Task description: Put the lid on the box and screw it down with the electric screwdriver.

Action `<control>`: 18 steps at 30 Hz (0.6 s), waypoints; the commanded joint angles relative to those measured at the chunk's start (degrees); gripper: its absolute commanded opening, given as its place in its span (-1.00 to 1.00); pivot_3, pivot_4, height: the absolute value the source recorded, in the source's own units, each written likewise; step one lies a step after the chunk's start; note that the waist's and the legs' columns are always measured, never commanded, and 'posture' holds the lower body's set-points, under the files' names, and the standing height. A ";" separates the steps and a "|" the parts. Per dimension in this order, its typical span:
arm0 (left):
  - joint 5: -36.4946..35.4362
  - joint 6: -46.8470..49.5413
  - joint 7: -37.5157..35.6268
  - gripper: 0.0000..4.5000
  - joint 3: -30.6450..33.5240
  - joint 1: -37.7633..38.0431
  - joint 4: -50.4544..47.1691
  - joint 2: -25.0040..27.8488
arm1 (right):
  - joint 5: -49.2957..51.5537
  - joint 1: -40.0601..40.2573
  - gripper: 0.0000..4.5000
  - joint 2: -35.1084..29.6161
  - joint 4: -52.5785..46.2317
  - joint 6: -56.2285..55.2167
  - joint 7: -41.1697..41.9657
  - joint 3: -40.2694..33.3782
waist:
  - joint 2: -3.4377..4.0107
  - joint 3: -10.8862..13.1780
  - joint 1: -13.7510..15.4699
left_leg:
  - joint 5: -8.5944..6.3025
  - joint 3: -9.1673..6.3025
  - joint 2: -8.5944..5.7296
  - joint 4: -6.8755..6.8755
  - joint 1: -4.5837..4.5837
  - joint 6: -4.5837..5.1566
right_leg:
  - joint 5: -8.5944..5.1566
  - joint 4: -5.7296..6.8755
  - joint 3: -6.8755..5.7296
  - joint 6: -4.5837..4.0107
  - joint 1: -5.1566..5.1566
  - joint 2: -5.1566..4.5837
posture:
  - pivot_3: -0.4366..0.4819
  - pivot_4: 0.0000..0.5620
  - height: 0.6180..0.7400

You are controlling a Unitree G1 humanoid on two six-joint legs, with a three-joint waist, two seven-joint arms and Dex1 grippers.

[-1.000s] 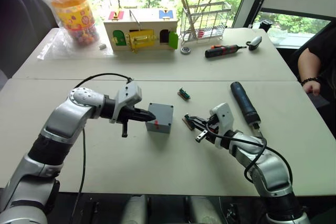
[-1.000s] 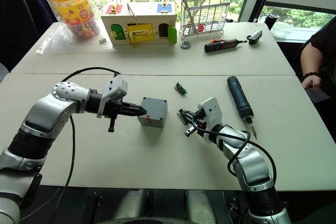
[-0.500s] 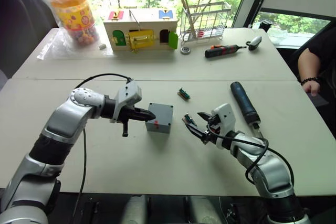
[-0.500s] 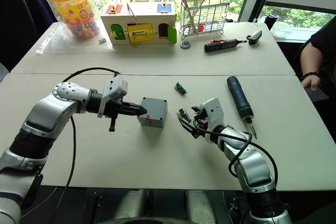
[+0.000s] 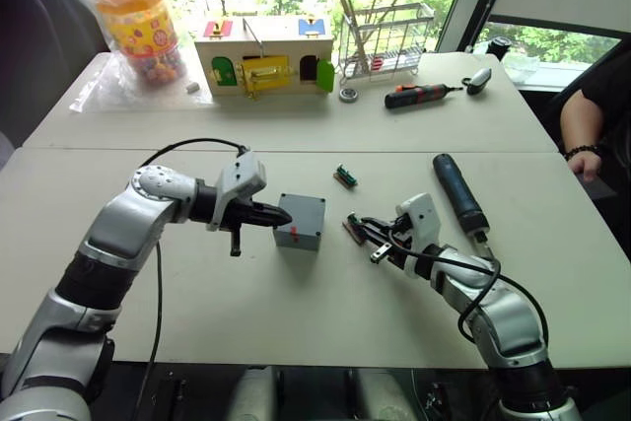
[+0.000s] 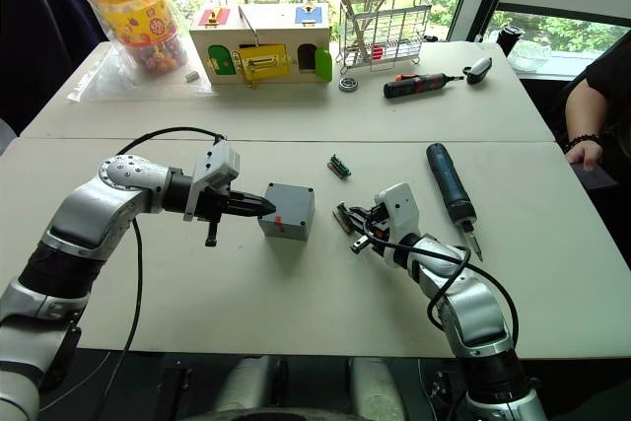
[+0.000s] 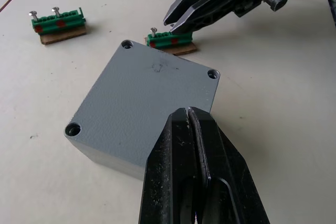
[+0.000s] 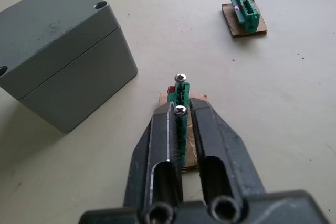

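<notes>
Grey plastic lid (image 7: 144, 106) already sits on the box (image 8: 65, 69) at table centre, its corner holes empty, while the electric screwdriver (image 5: 458, 193) lies untouched, well apart to the robot's right. Risk: the left gripper (image 7: 189, 115), fingers pressed together on nothing, rests at the lid's edge and could shove the unfastened lid askew, and the right gripper (image 8: 180, 113), jaws narrowly parted around the green screw holder (image 8: 181, 116), could tip the loose screws out. Half a second earlier the right gripper was spread wide; it is now nearly closed around the holder, with the left unchanged.
</notes>
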 commanded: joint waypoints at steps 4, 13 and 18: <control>0.25 -0.75 0.37 -1.00 0.81 -0.86 -0.84 0.17 | 0.28 -0.12 -0.98 -0.01 -1.74 -1.06 0.07 -0.12 | 0.00 0.00 -0.01 | 0.00 0.00 0.00 0.00 0.00 0.00 | 0.00 0.00 0.00 0.00 0.00 0.00 | -0.05 -0.47 1.00; 0.65 -1.26 0.37 -1.00 0.66 -0.80 -0.26 -0.20 | 1.84 -0.41 -0.98 -0.70 -6.28 -0.61 0.48 -1.49 | 0.00 0.00 -0.01 | 0.00 0.00 0.00 0.00 0.00 0.00 | 0.00 0.00 0.00 0.00 0.00 0.00 | -0.05 -0.47 1.00; 0.14 -1.07 0.53 -1.00 1.58 -1.42 0.68 -0.74 | 1.60 -1.03 -0.98 -1.98 -8.02 -0.62 0.73 -1.27 | 0.00 0.00 0.03 | 0.00 0.00 0.00 0.00 0.00 0.00 | 0.00 0.00 0.00 0.00 0.01 0.00 | -0.05 -0.47 1.00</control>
